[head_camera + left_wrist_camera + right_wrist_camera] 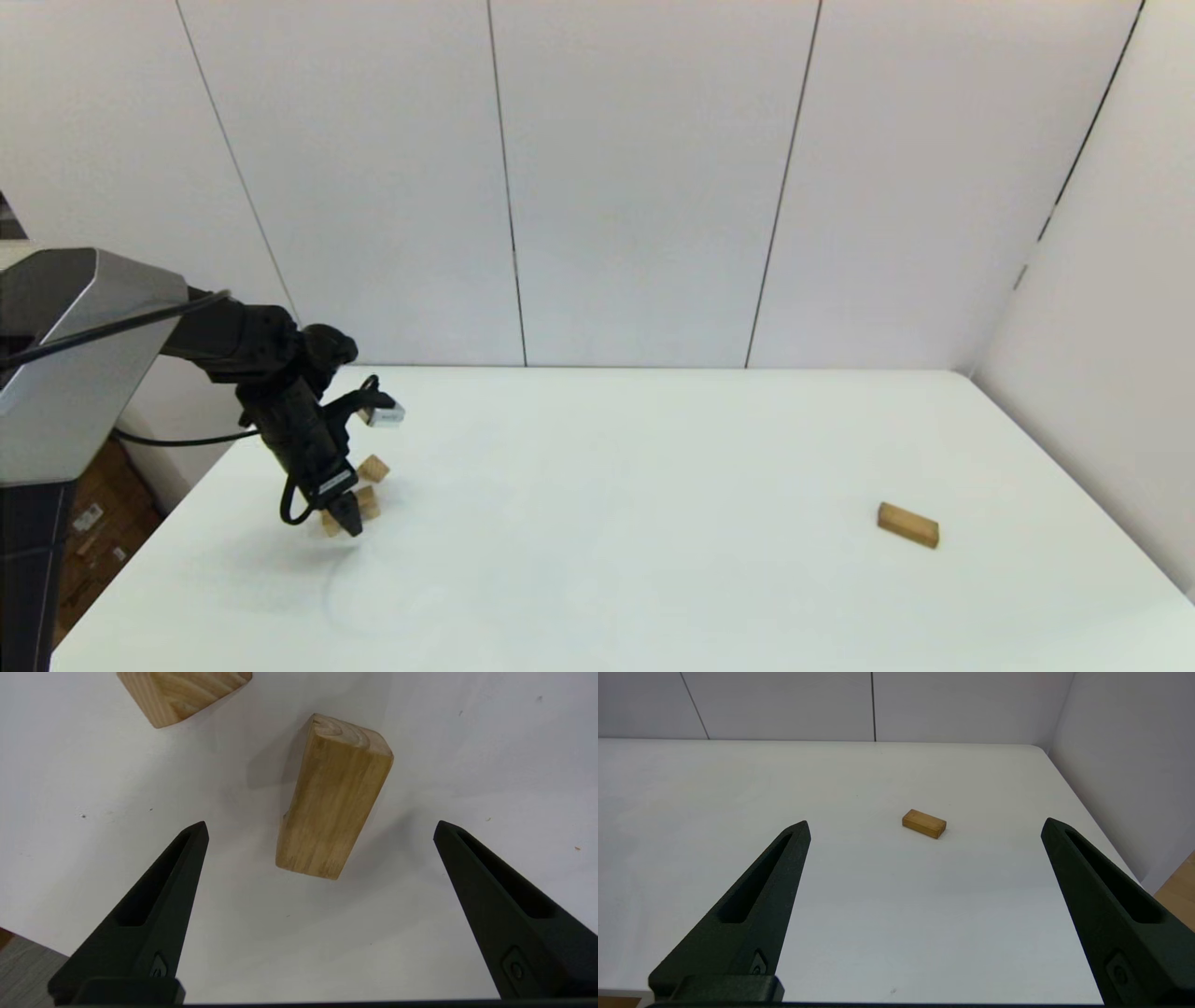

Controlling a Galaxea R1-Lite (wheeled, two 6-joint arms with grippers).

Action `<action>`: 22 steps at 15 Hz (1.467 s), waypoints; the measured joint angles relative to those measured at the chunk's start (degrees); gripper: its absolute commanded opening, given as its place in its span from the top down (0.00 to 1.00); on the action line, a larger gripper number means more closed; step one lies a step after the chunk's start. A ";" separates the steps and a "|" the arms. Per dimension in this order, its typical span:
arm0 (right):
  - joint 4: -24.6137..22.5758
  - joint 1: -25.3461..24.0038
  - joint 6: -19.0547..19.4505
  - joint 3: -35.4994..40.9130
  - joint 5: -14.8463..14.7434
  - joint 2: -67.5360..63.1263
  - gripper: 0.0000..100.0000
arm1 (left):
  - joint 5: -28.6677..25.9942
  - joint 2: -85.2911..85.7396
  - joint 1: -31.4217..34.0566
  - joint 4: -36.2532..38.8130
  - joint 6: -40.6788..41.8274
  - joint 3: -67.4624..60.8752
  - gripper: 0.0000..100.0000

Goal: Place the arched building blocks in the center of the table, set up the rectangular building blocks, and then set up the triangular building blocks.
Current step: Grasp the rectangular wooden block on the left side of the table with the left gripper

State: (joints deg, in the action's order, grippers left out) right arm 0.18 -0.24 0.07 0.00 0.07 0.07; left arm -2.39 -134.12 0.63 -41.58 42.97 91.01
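Left gripper [320,828] hangs low over the table [653,560] at its left side, fingers spread wide, gripping nothing. The arched block [332,798] lies between them, untouched. The triangular block [180,693] sits just beside it. The rectangular block [907,525] lies well apart, far right. Right gripper [924,826] hangs wide apart, empty, facing that block.

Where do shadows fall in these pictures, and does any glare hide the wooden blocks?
Head view: a soft shadow spreads on the table under the left gripper. Left wrist view: the arched block throws a dim shadow beside itself. Right wrist view: the rectangular block lies evenly lit, without glare.
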 measured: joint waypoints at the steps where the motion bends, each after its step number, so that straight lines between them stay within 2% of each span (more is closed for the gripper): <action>1: -0.02 0.00 0.00 0.00 0.00 0.00 0.00 | 0.00 -0.20 -0.04 -0.01 -0.01 0.00 0.00; 12: 0.00 0.00 0.00 0.00 0.00 0.00 0.00 | -0.06 -2.73 -1.40 -0.01 -0.15 2.12 0.00; 13: -0.02 0.00 0.00 0.00 0.00 0.00 0.00 | -0.13 -2.78 -1.40 0.00 -0.15 2.15 1.00; 22: 0.00 0.00 0.00 0.00 0.00 0.00 0.00 | -0.06 -3.01 -1.54 -0.01 -0.45 3.06 1.00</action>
State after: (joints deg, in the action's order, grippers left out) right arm 0.18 -0.24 0.07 0.00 0.07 0.07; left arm -2.45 -137.13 -0.90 -41.59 42.52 94.07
